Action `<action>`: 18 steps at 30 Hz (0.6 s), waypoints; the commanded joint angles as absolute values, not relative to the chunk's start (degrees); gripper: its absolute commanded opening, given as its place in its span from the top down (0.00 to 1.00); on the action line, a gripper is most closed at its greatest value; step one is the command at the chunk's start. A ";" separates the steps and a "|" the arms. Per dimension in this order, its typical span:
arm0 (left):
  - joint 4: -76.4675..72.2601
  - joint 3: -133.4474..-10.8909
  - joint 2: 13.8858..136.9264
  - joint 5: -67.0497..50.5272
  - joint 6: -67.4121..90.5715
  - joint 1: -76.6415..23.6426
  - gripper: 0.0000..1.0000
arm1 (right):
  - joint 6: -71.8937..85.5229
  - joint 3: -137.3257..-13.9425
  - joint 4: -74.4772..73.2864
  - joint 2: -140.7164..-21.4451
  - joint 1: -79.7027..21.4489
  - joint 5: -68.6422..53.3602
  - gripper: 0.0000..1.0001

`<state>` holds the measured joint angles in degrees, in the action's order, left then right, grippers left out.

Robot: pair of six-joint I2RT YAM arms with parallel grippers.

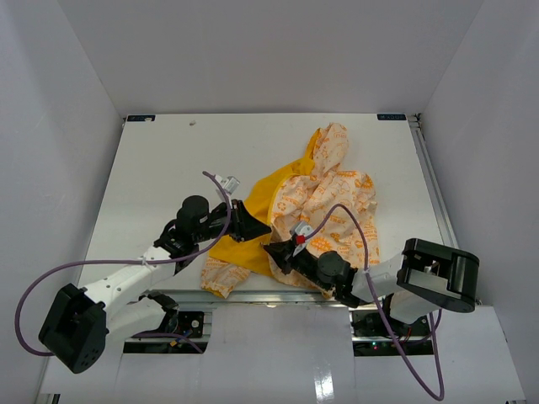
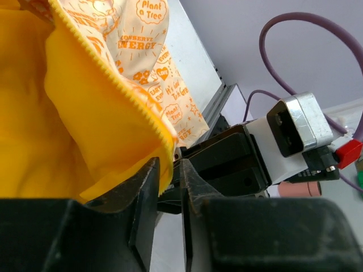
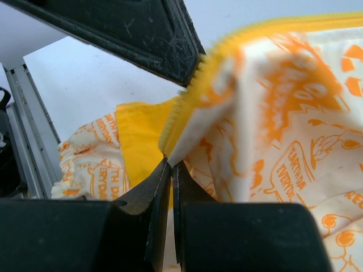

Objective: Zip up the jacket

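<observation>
Tabletop (image 1: 168,160), white with pale walls around it, carries the jacket (image 1: 337,198), which lies crumpled right of centre and reaches toward the near edge. Its cream cloth with orange print faces up over most of the heap, and the yellow lining (image 1: 257,198) is turned out along the left side. A printed sleeve end (image 1: 217,273) lies at the tabletop's near edge.

The left arm (image 1: 126,286) reaches in from the lower left and the right arm (image 1: 396,282) from the lower right, each trailing a purple cable (image 1: 50,286). Both meet at the jacket's near left part, close beside each other.

The left fingers (image 1: 257,225) are slightly open around the jacket; the left wrist view shows the toothed yellow zipper edge (image 2: 108,79) running down into the narrow slit between them. The right fingers (image 1: 278,252) are pressed nearly together, grasping a corner of the jacket where another stretch of zipper edge (image 3: 187,102) ends at their tips, printed cloth hanging to the right of it.
</observation>
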<state>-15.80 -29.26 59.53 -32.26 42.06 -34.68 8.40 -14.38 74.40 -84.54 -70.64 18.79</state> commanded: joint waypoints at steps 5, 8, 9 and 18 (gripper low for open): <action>-12.65 -30.89 55.38 -33.05 34.99 -34.97 0.45 | 7.19 -8.67 81.70 -74.82 -70.58 10.81 0.92; -11.82 -29.66 52.66 -31.59 33.21 -34.89 0.43 | 7.12 -7.52 75.46 -69.78 -70.20 7.21 0.92; -11.57 -29.21 51.64 -30.93 32.81 -34.91 0.43 | 7.12 -7.12 73.54 -67.56 -70.03 6.11 0.92; -19.94 -19.65 49.06 -36.58 35.34 -34.98 0.43 | 8.36 -6.78 57.94 -55.18 -68.02 3.27 0.92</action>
